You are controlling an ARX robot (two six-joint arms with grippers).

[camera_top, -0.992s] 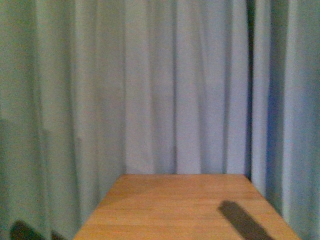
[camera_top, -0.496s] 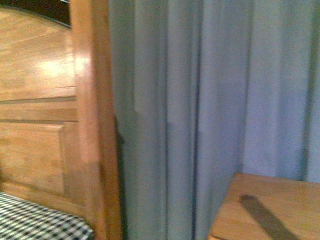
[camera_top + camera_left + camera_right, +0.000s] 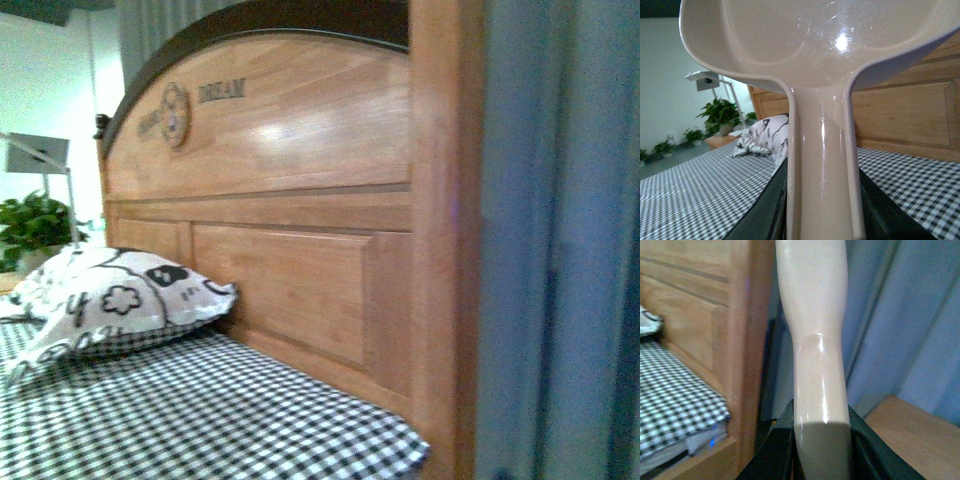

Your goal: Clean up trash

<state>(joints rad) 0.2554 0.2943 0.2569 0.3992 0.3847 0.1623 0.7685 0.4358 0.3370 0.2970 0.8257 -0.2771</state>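
Observation:
No trash shows in any view. My left gripper (image 3: 822,220) is shut on the stem of the beige plastic dustpan (image 3: 820,45), whose scoop fills the upper part of the left wrist view above the checked bed. My right gripper (image 3: 821,455) is shut on the beige brush handle (image 3: 815,325), which rises between the dark jaws; the brush head is out of view. Neither arm appears in the front view.
A wooden headboard (image 3: 290,200) stands behind a bed with a black-and-white checked sheet (image 3: 180,410) and a patterned pillow (image 3: 110,300). Blue-grey curtains (image 3: 560,250) hang right of the bedpost. A wooden bedside table (image 3: 920,440) sits below the curtains. Potted plants (image 3: 720,112) stand beyond the bed.
The front view has swung left: a second ago it showed curtains and the wooden table, then the bedpost, and now the headboard, pillow and checked bed.

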